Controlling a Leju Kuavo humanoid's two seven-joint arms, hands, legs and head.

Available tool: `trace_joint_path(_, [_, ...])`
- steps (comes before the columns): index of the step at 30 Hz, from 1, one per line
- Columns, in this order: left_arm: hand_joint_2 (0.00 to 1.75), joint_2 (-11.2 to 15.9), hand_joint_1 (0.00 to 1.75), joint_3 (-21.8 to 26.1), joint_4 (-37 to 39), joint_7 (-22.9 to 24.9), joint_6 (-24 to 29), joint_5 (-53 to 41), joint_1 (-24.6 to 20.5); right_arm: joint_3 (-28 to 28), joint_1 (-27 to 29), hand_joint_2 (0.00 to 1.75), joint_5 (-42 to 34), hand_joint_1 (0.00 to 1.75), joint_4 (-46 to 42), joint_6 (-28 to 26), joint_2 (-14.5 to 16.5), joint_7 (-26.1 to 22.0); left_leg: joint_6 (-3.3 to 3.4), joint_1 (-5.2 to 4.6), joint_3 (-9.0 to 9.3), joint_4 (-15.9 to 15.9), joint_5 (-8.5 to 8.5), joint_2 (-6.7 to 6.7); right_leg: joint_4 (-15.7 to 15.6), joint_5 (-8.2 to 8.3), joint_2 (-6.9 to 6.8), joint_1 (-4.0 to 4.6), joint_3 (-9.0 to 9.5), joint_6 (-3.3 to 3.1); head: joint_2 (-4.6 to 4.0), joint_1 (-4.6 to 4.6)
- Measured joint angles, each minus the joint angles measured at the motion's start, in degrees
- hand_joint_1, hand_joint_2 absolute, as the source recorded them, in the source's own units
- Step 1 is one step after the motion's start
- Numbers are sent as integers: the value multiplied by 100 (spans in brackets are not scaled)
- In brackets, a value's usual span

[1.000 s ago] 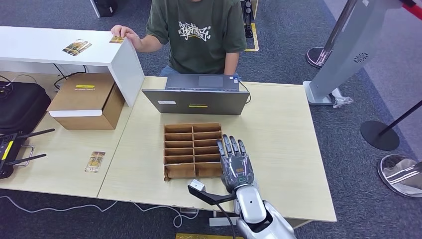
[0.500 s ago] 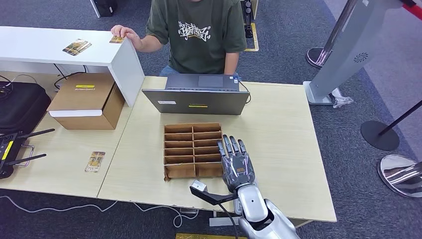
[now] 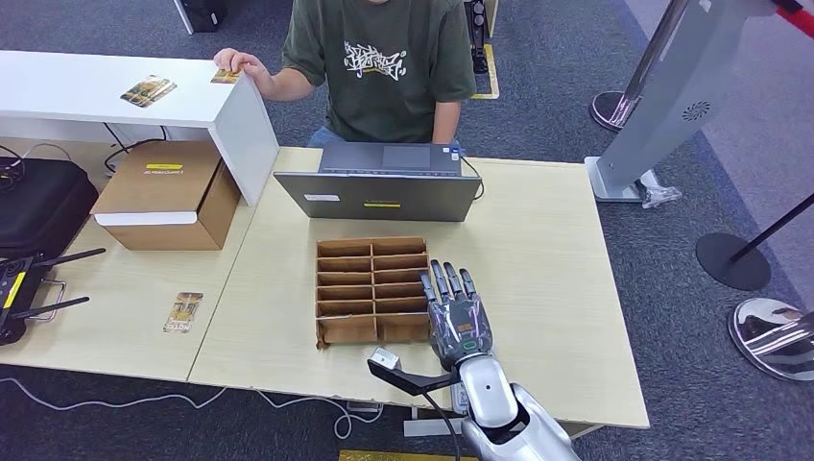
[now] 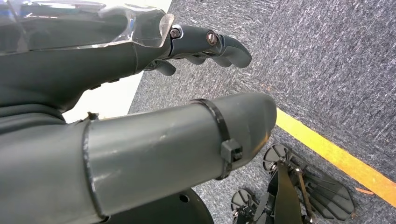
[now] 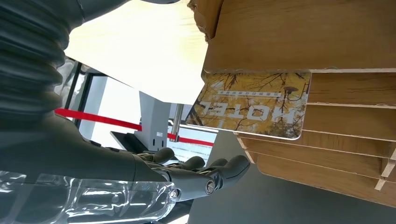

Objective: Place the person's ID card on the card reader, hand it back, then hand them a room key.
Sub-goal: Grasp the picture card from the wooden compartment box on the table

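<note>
My right hand point(image 3: 457, 317) lies flat with its fingers stretched out, just right of a brown cardboard slot rack point(image 3: 371, 288) on the wooden table. Close up, a yellow hotel key card point(image 5: 252, 109) sticks out of one slot of the rack point(image 5: 327, 42); my right hand point(image 5: 140, 172) is near it, holds nothing and does not touch it. A person in a green shirt point(image 3: 384, 58) sits behind the table with a hand on a small card point(image 3: 227, 75) on the white counter. My left hand point(image 4: 93, 60) hangs over the carpet and holds nothing.
A grey laptop point(image 3: 384, 182) stands behind the rack. Another card point(image 3: 148, 90) lies on the white counter point(image 3: 58, 86), and one more point(image 3: 183, 312) on the left table. A cardboard box point(image 3: 165, 192) sits under the counter. Black gear point(image 3: 29, 279) is at the far left.
My right hand has drifted very slightly back toward me. Nothing else has moved.
</note>
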Motion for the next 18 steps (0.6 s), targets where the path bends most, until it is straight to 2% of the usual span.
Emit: trace_joint_path(18, [0,-8,0,0,0,-51,19,45,0,45,7,175,2,0,-128,-10,-33,96,0,0,0,0,0,0,0,0,0,0,0,0,0,-1])
